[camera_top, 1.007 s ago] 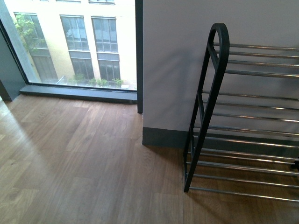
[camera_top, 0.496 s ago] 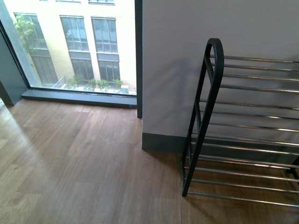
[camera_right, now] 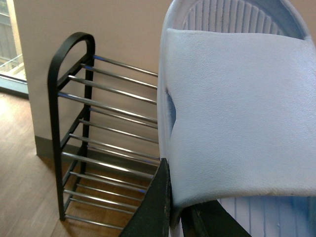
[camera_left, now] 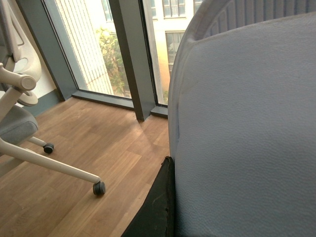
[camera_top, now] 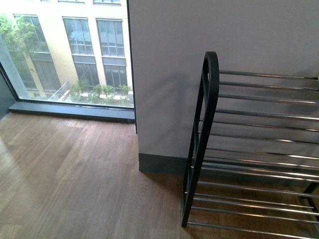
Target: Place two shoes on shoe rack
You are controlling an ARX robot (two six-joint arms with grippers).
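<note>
Your right end effector (camera_right: 178,219) is clenched on a pale blue slide (camera_right: 237,113), with its dark fingers (camera_right: 157,202) on either side of the sole's edge. Your left end effector (camera_left: 165,212) shows only one finger against the other slide (camera_left: 247,138), so you cannot tell its grip. The shoe rack (camera_top: 207,99) stands on the wood floor (camera_top: 65,174) against the wall (camera_top: 169,59).

Window (camera_top: 70,55) daylight, soft shadows, sharp focus

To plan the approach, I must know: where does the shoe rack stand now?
In the front view the shoe rack stands on the right, against the white wall, right of the window.
</note>
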